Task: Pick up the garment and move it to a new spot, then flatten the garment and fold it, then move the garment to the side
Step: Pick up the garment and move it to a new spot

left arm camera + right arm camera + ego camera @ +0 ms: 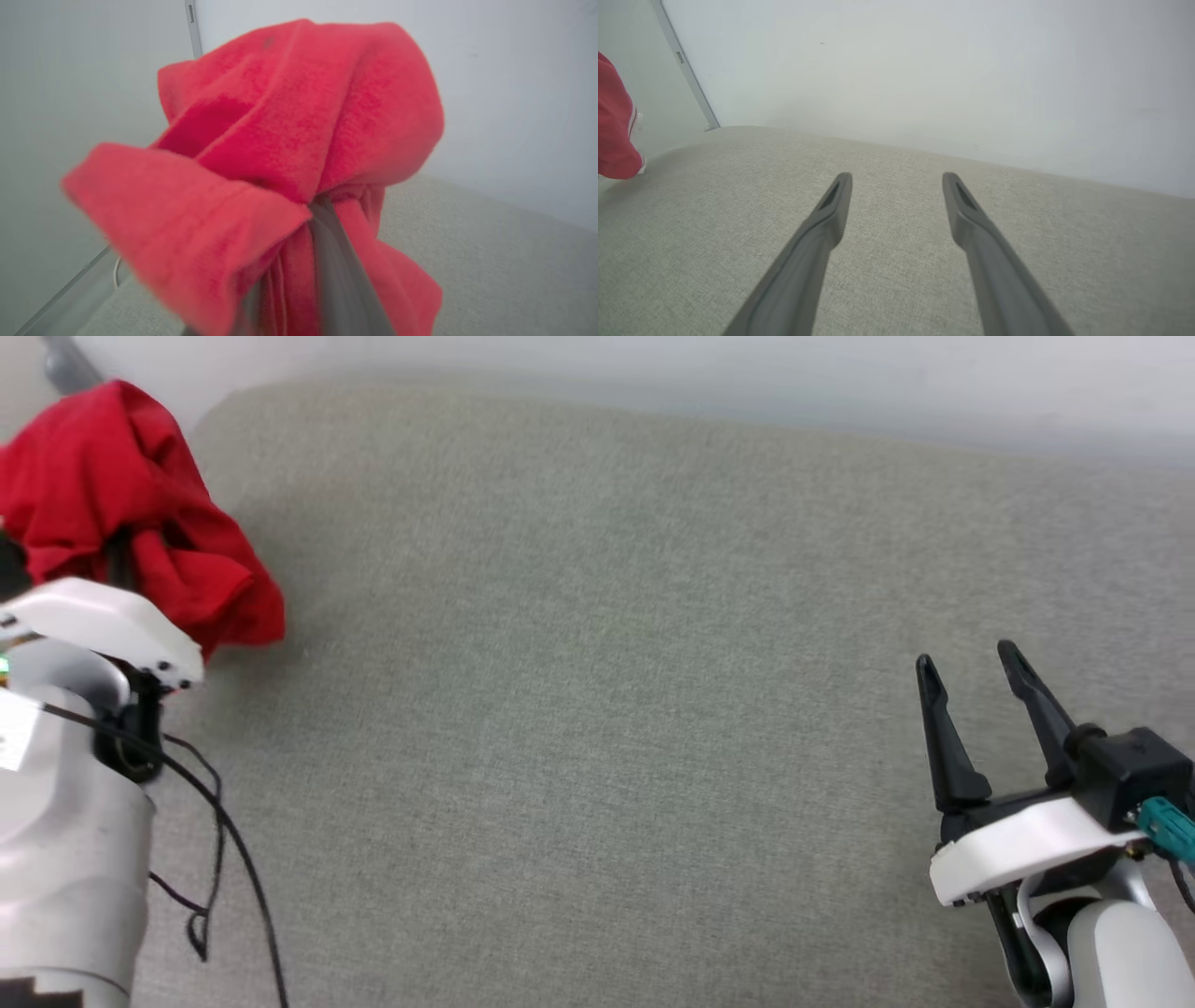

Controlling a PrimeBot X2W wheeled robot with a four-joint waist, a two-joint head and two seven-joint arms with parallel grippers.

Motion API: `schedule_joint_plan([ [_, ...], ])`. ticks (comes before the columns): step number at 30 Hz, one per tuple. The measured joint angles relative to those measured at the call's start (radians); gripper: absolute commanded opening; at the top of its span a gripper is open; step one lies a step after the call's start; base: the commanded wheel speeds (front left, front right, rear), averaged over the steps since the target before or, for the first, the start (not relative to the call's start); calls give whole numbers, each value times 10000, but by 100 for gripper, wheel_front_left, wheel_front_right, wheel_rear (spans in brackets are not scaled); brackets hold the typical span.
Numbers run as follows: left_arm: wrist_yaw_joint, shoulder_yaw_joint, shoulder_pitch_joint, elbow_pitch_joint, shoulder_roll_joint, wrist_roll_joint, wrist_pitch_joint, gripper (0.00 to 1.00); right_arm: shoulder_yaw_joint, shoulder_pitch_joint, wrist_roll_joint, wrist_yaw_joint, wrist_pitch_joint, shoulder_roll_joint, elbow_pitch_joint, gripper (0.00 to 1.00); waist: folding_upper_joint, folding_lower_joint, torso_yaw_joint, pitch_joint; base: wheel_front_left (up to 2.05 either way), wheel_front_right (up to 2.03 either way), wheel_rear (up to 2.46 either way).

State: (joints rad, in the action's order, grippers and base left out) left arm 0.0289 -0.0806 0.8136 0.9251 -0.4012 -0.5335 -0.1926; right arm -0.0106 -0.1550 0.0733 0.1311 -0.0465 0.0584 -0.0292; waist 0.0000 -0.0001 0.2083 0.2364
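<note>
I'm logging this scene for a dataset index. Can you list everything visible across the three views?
garment: one, red, bunched up at the surface's far left, held in the left gripper
upholstered surface: one, grey-beige, spread across the head view
wall: one, white, behind the surface
metal strip: one, grey, running up the wall at the left
cable: a few strands, black, dangling beside the left arm
left arm: one, pale grey, lower left of the head view
left gripper: one, dark, jaws shut on the garment
right gripper: one, dark, jaws open and holding nothing, over the surface at the near right
</note>
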Motion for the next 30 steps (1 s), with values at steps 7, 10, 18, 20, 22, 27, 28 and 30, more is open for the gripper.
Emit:
schedule_joint_plan([
  [7, -128, -324, -1140, -1289, 545, 128, -339, 0, -211, 440, 169, 0, -56, -48, 165, 100, 0, 0, -601, -652, 0, 0, 0],
  [10, -173, -531, -1621, -1969, 792, 196, -293, 0, -232, 593, 345, 0, -58, -56, 196, 100, 0, 0, -974, -829, 0, 0, 0],
  [18, -201, -1457, -3017, -3891, 1476, 322, 541, 0, -247, 848, 522, 0, -69, -59, 265, 100, 0, -1, -2114, -1199, 0, 0, 0],
  [20, -132, -1829, -3266, -4335, 1639, 439, 828, 0, -267, 935, 585, 0, -71, -59, 253, 100, 0, -1, -2406, -1247, 0, 0, 0],
  [22, -90, -2209, -3419, -4721, 1839, 545, 1087, 0, -295, 969, 606, 0, -73, -59, 236, 100, 0, -1, -2683, -1261, 0, 0, 0],
  [27, 130, -3283, -3607, -5319, 2357, 872, 1766, 0, -249, 951, 752, 0, -153, -58, 192, 100, 0, -1, -3239, -1027, 0, 0, 0],
  [28, 169, -3484, -3618, -5348, 2445, 945, 1883, 0, -224, 936, 773, 0, -165, -61, 198, 100, 0, -1, -3320, -933, 0, 0, 0],
  [30, 276, -3896, -3684, -5396, 2614, 1085, 2077, 0, -159, 912, 817, 0, -238, -61, 219, 100, 0, 0, -3471, -721, 0, 0, 0],
])
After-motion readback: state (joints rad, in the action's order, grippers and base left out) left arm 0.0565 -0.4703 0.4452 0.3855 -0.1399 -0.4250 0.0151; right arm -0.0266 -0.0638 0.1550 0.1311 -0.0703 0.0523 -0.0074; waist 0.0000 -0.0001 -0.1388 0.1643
